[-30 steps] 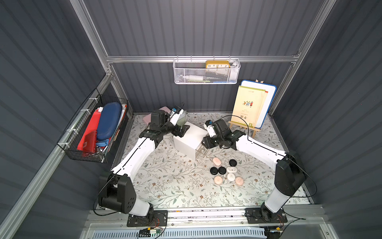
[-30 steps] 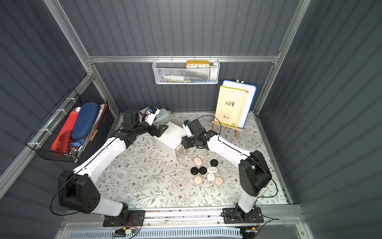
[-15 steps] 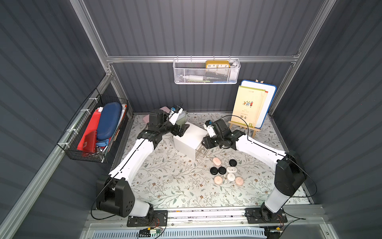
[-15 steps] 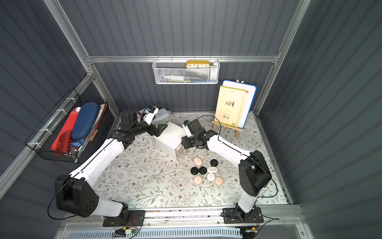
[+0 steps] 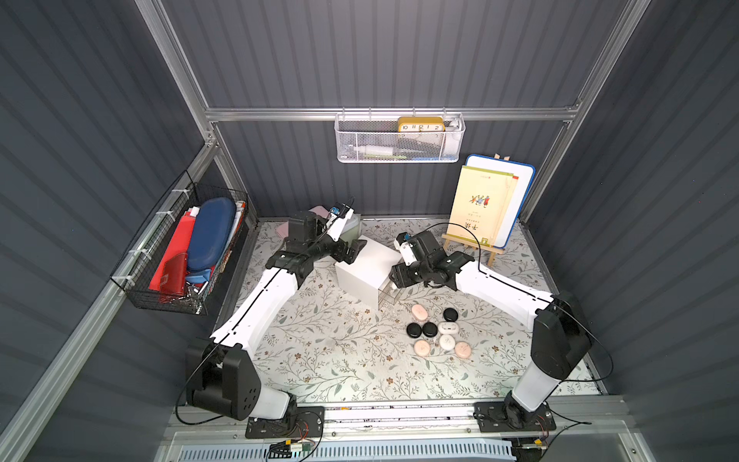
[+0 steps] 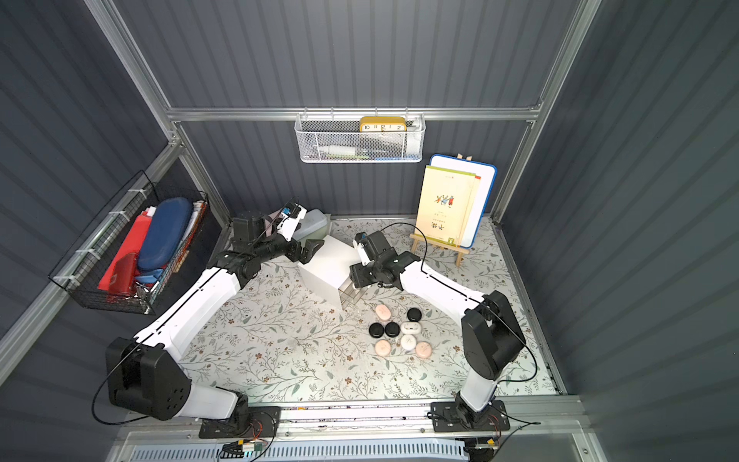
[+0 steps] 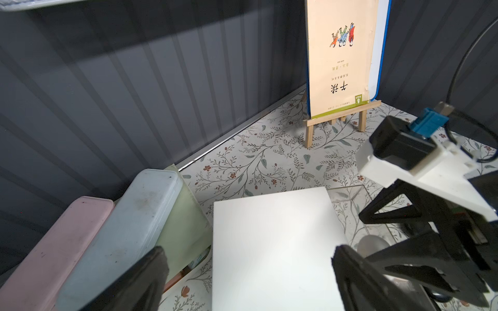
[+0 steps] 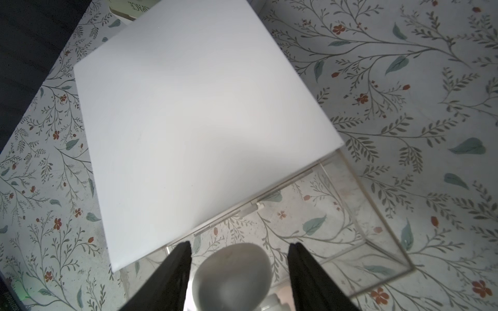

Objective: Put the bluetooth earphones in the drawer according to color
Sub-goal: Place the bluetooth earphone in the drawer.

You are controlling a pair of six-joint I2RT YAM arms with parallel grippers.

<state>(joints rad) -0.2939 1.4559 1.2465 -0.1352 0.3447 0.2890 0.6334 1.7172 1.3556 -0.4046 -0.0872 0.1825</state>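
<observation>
The drawer cabinet is a white cube with its top clear drawer pulled out towards the earphones. My right gripper hangs over that drawer, open. A white earphone case lies between its fingers, with a gap on one side. My left gripper stands wide open astride the cabinet's back top edge. Several earphones lie in a cluster in front: black, white, pink.
A pink pencil case, a blue one and a pale green box lean behind the cabinet. A book on a wooden easel stands at the back right. A wire basket hangs on the left wall.
My right gripper's jaws have widened around the white earphone case over the open drawer. My left gripper stays open at the cabinet's back.
</observation>
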